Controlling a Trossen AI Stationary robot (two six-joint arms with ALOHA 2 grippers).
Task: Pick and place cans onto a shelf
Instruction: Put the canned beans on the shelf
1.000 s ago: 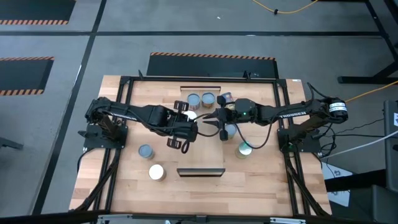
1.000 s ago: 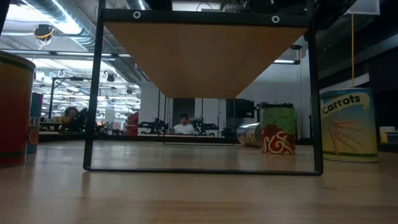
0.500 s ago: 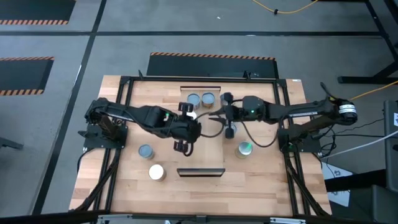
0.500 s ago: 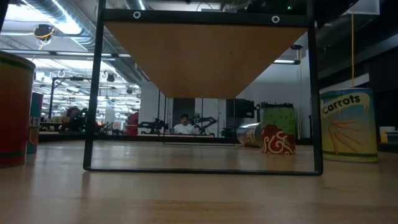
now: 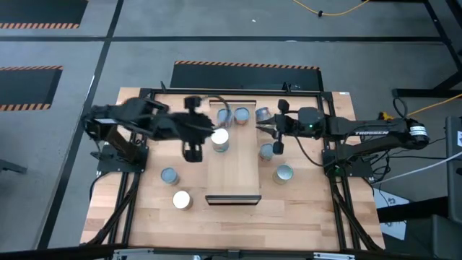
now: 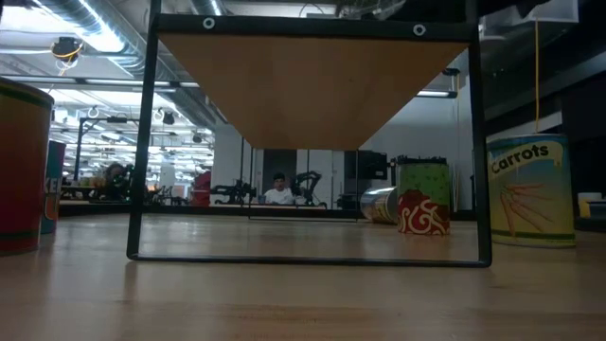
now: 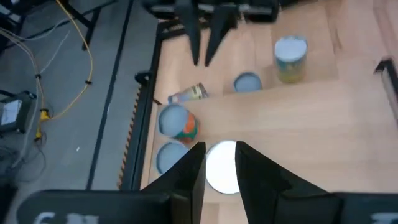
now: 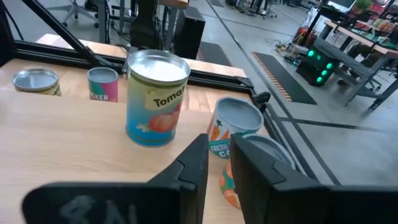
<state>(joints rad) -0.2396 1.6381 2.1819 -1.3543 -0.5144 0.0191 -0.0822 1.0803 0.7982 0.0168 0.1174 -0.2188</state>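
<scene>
We are noting the white-topped tin can (image 5: 220, 137) standing upper-centre on the long pale-wood shelf (image 5: 234, 173), with the left gripper (image 7: 219, 149) and right gripper (image 8: 217, 142) nearly closed and empty; the next pick is likely needing wider jaws.

A wooden table (image 5: 151, 217) carries a pale shelf board (image 5: 233, 170) at its middle. One white-topped can (image 5: 220, 137) stands on the board with two more behind it; five other cans (image 5: 168, 175) sit on the tabletop around it.

Two dark, slim jointed arms; the right arm (image 5: 361, 131) bears white lettering and a green light, with black cables.
</scene>
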